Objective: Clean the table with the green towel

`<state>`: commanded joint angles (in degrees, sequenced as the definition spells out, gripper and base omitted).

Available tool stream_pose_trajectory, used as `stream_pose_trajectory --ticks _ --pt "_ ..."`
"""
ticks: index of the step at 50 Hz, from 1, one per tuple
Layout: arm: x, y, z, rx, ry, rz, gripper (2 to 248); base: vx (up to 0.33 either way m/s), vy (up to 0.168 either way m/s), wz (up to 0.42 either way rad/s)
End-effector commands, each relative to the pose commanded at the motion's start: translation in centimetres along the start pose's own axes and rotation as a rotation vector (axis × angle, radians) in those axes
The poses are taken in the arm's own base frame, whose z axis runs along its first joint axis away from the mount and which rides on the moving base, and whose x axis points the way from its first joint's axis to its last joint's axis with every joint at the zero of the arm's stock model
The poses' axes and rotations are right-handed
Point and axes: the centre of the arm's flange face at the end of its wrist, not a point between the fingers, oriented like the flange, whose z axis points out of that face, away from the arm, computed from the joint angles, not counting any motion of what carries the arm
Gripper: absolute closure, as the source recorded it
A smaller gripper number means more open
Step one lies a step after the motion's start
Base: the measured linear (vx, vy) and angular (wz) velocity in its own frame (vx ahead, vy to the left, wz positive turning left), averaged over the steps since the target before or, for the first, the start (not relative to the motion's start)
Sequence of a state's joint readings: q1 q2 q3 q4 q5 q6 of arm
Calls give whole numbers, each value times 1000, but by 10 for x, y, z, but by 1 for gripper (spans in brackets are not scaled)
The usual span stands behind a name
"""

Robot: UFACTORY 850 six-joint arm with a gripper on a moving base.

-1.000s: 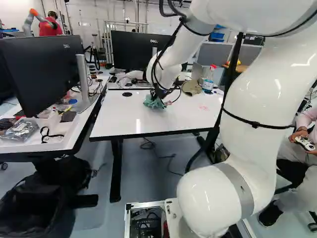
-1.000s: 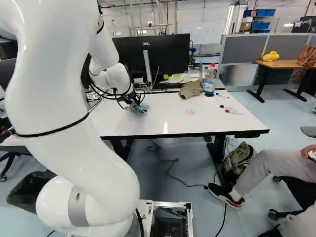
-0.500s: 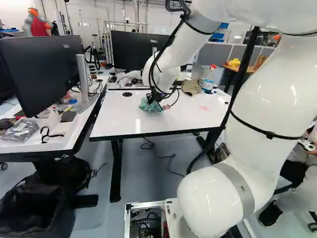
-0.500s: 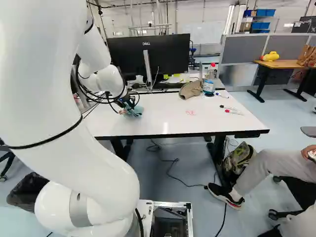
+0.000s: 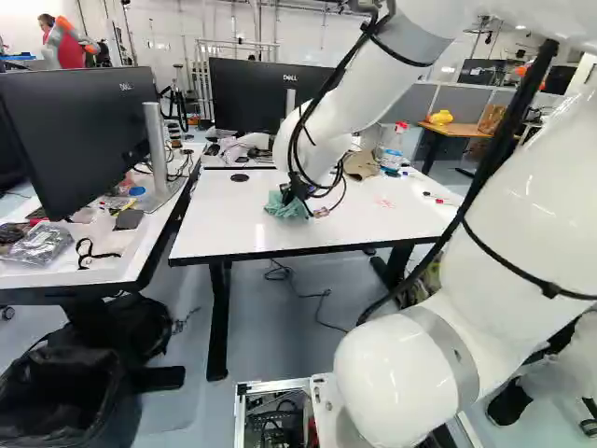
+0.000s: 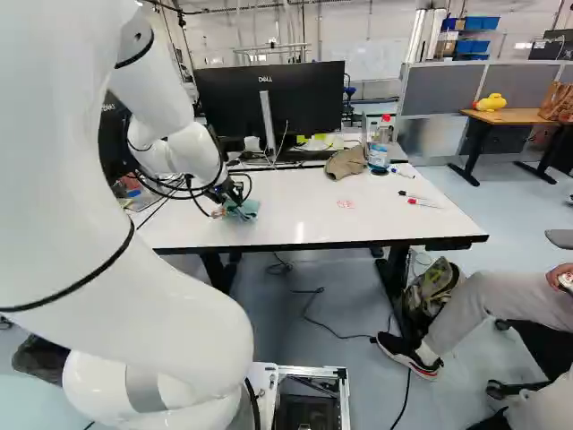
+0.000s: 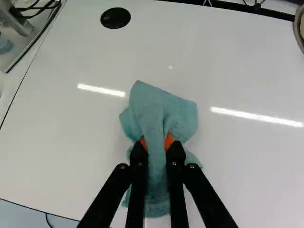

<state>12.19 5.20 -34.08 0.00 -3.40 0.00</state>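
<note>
In the left base view the gripper (image 5: 297, 190) is low over the white table (image 5: 233, 238), at the green towel (image 5: 284, 206). The right base view has the towel (image 6: 242, 210) on the table's left half, the arm reaching down to it. Seen from the wrist, both fingers of the gripper (image 7: 157, 145) press the bunched towel (image 7: 164, 111) from two sides, a fold standing up between the orange pads (image 7: 169, 141). The rest of the cloth spreads on the tabletop ahead of and under the fingers. The fingers partly cover it.
Toward the table's far side lie a brown cap (image 6: 346, 162), a spray bottle (image 6: 379, 148) and markers (image 6: 424, 203). Beyond stands a monitor (image 6: 269, 103). A cluttered desk with another monitor (image 5: 84, 140) adjoins at left. A person's leg (image 6: 483, 305) is at the right. Another robot (image 5: 70, 33) stands far back.
In the right base view the gripper and towel have shifted left and slightly nearer along the tabletop. The arm's upper links have swung, right in the left base view. The base has not moved.
</note>
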Motion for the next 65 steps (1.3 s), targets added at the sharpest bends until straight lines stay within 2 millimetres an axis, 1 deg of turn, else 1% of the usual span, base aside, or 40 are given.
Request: stream_pose_trajectory --ticks 6,11,41,49,65 --pt "-11 2 -7 -2 2 3 200 0 0 0" --pt "-17 3 -11 -4 3 5 200 0 0 0" --pt "-16 3 -11 -4 3 6 200 0 0 0" --pt "-9 9 -14 -14 18 18 200 0 0 0" --pt "15 29 -20 -44 59 57 200 0 0 0"
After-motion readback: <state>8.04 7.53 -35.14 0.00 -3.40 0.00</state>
